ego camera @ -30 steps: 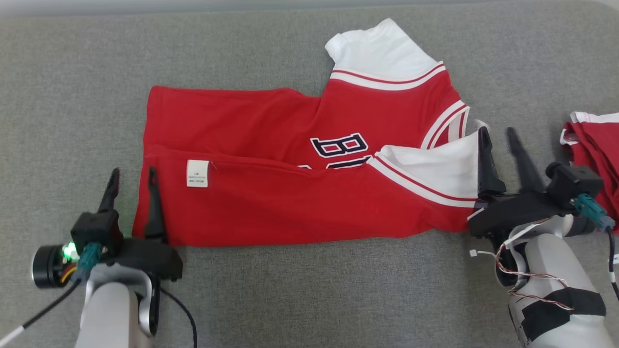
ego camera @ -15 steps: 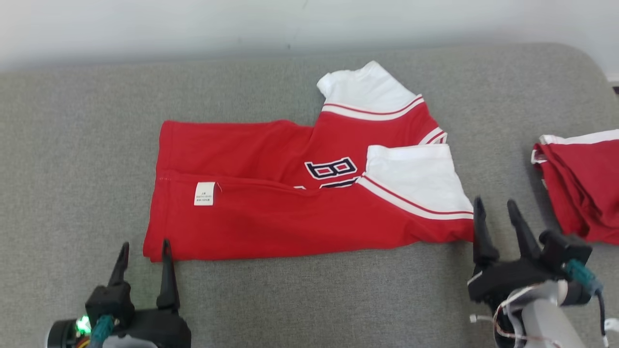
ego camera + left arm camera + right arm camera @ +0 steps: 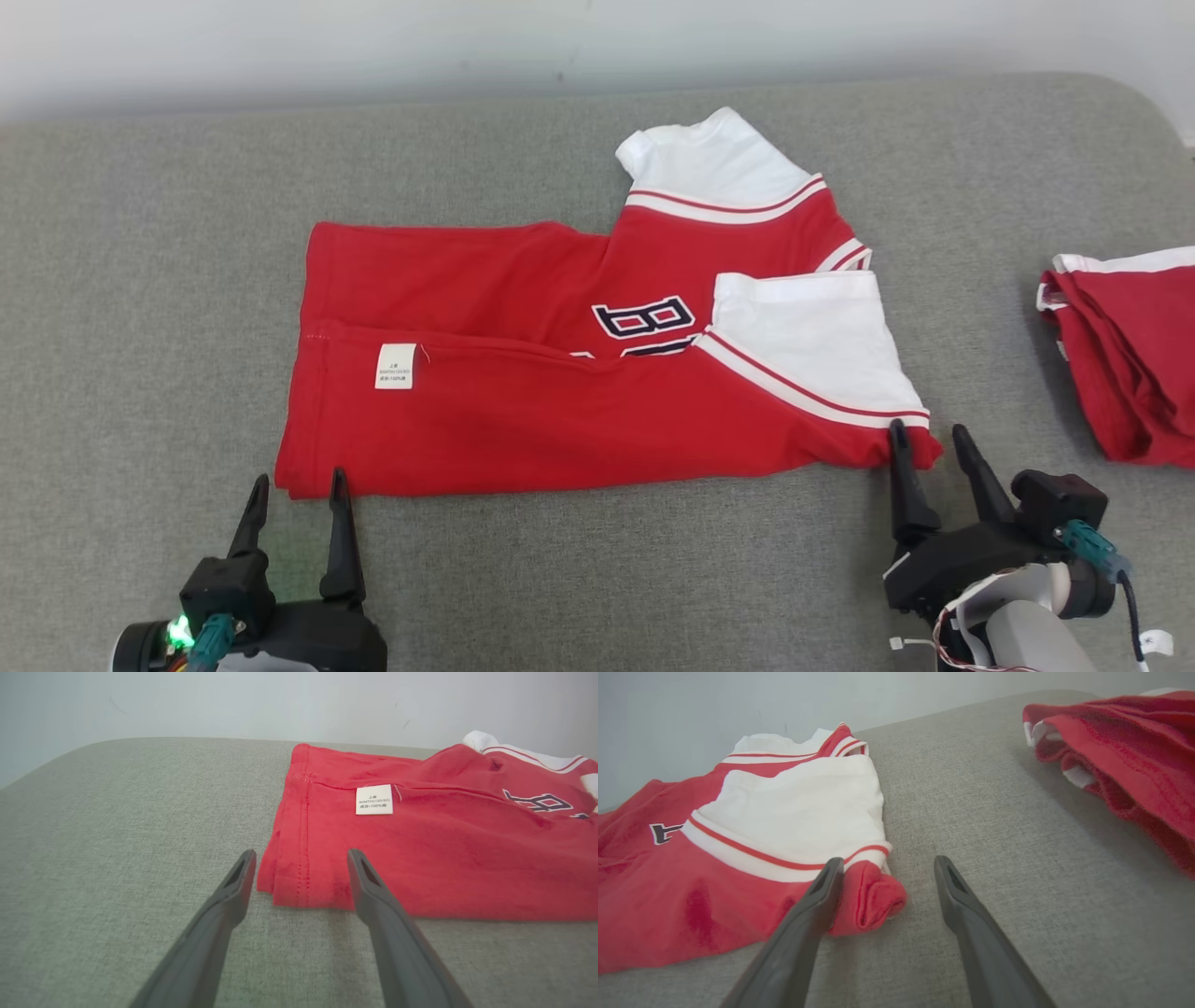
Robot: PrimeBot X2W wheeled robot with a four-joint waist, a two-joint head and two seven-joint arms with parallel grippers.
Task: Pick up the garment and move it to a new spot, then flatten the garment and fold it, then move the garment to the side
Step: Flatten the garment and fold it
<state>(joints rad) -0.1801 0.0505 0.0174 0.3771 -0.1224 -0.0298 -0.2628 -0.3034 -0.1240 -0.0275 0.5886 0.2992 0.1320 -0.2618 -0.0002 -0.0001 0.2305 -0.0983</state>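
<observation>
Red garment [image 3: 523, 411] with white striped sleeves on grey surface [image 3: 149, 280].

Red garment [image 3: 523, 411] with white sleeves (navy lettering half hidden) lies folded lengthwise, hem toward nine o'clock, sleeves toward two o'clock.

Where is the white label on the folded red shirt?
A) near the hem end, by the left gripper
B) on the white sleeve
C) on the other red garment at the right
A: the label sits on the red shirt close to its hem, just beyond the open left gripper.
</observation>
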